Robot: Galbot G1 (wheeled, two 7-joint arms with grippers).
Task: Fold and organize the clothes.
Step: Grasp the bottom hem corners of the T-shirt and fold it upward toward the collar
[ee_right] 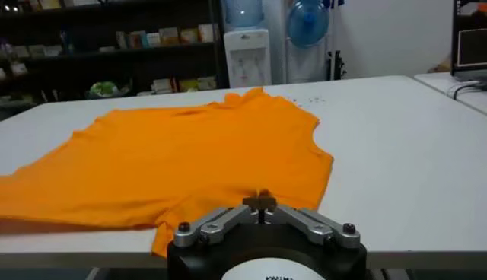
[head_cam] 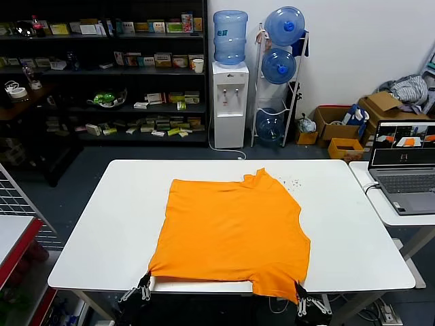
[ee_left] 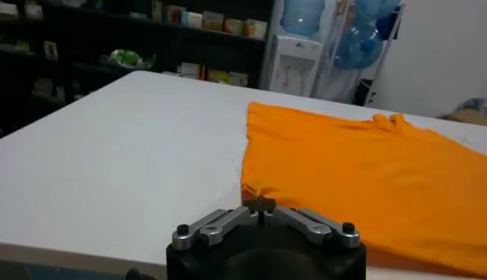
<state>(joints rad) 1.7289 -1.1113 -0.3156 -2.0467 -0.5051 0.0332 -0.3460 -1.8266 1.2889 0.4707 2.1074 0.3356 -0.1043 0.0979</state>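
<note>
The bright orange T-shirt (head_cam: 231, 224) lies flat on the white table (head_cam: 102, 224), collar toward the right side and no lettering showing. Its near side reaches the table's front edge, and the near right corner hangs slightly over. My left gripper (head_cam: 145, 288) is at the front edge, shut on the shirt's near left corner (ee_left: 255, 186); its tips (ee_left: 260, 204) meet on a fabric crease. My right gripper (head_cam: 300, 297) is shut on the near right corner. In the right wrist view its tips (ee_right: 260, 202) pinch the shirt's edge (ee_right: 228, 152).
An open laptop (head_cam: 406, 166) sits on a side table at the right. A wire rack (head_cam: 17, 204) stands at the left. Behind the table are a water dispenser (head_cam: 228, 102), dark shelves (head_cam: 102, 68) and cardboard boxes with a grey-white cloth heap (head_cam: 410, 88).
</note>
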